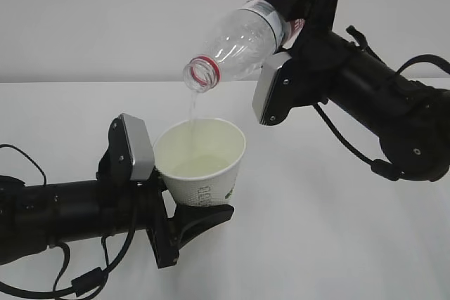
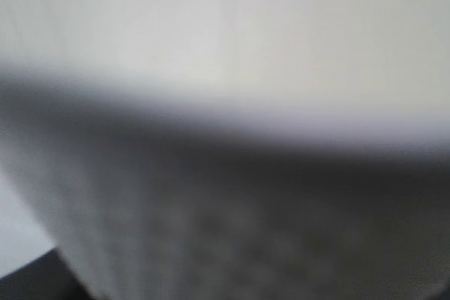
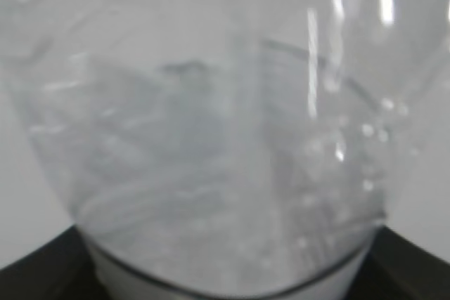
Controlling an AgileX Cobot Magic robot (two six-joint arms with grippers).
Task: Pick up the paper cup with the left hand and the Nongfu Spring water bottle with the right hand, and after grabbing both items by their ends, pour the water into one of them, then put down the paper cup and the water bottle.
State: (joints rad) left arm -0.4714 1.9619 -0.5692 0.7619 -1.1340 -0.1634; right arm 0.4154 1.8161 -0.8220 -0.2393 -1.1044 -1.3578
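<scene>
The right claw [image 1: 299,6] is clamped on the bottom end of the Nongfu Spring water bottle [image 1: 235,40], tipped mouth-down. A thin stream of water [image 1: 191,114] falls into the paper cup [image 1: 202,163] just below. The left claw [image 1: 186,226] grips the cup's base above the white surface [image 1: 316,244].

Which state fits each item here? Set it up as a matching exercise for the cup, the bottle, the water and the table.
Things:
1. paper cup
2. Nongfu Spring water bottle
3. water
4. table

States:
A. tilted, mouth down
B. bare white surface below both arms
C. thin stream falling
D. upright, held at its base

Pairs: 1-D, 2-A, 3-C, 4-B
</scene>
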